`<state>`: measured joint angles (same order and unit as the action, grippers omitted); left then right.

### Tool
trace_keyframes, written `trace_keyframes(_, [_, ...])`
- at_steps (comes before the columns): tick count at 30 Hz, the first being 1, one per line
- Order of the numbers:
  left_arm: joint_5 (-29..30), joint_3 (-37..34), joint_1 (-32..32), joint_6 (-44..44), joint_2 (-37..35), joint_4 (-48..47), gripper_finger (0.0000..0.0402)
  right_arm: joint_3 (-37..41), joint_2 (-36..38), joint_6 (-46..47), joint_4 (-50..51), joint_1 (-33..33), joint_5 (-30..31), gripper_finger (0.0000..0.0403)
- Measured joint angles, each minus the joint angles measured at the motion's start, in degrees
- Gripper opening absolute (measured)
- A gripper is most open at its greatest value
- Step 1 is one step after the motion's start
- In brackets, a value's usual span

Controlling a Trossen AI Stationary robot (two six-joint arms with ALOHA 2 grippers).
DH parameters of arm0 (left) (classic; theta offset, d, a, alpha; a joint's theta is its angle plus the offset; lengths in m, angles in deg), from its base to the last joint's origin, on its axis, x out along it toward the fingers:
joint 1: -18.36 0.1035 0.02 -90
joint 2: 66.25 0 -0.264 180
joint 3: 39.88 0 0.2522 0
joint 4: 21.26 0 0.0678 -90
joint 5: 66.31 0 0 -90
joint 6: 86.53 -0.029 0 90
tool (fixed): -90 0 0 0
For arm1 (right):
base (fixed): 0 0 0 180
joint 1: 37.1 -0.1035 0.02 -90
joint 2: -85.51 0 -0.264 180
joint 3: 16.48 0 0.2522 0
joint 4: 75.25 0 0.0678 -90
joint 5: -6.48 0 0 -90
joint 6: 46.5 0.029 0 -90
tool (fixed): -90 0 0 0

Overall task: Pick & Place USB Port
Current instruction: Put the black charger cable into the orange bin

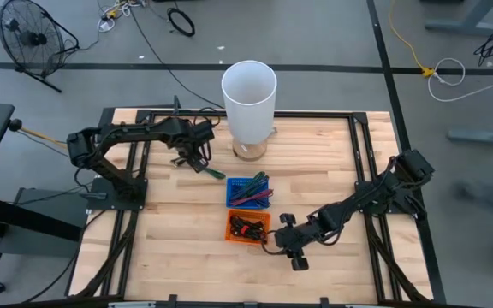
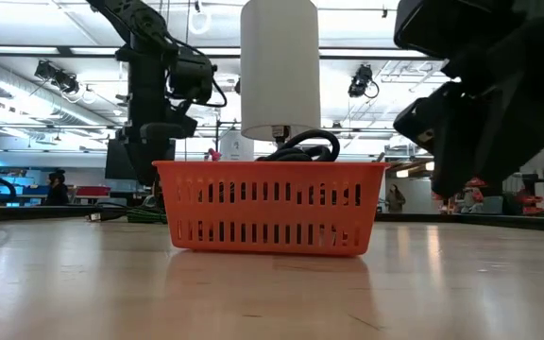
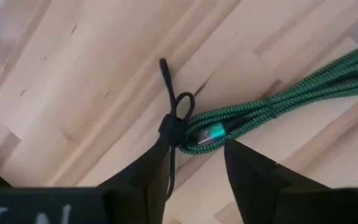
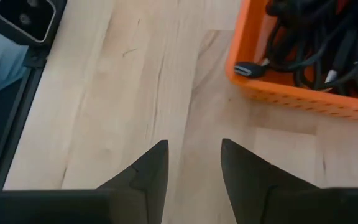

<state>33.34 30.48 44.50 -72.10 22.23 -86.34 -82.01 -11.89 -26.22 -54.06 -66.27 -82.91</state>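
Robotics lab: concrete floor (image 1: 315,34), loose cables (image 1: 178,19)

We see our right tool (image 4: 191,163) with its two dark fingers (image 4: 149,171) apart over bare bench (image 4: 104,112), nothing between them. Near it, an orange basket (image 4: 291,93) holds tangled black cables (image 4: 316,37).

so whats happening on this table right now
The left gripper is low over a coiled green cable lying on the wood near the white cylinder, fingers open on either side of the cable's end. The right gripper hangs open over bare table beside the orange basket, which holds black cables. A blue basket behind it holds more cables. The green cable is not lifted yet.
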Motion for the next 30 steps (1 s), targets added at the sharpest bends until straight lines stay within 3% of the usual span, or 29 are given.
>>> trace_keyframes(14, [0.8,-3.9,3.3,-1.7,5.8,0.5,0.0168,0.0,0.0,-0.1,-0.8,0.0,-0.2,0.0146])
trace_keyframes(22, [0.7,-8.6,6.0,-2.2,5.5,6.7,0.0162,0.0,0.0,-1.3,-1.2,0.0,-0.2,0.0146])
trace_keyframes(24, [0.5,-9.2,6.4,-2.0,5.5,7.3,0.0142,0.0,0.0,-1.3,-1.2,0.0,-0.2,0.0146])
trace_keyframes(28, [-1.5,-8.7,6.3,-1.9,5.4,7.0,0.0044,0.0,0.0,-1.6,-1.4,0.0,0.0,0.0146])
trace_keyframes(30, [-1.5,-7.8,6.1,-1.9,5.2,5.7,0.0019,0.0,0.0,-2.0,-1.8,0.0,0.0,0.0146])
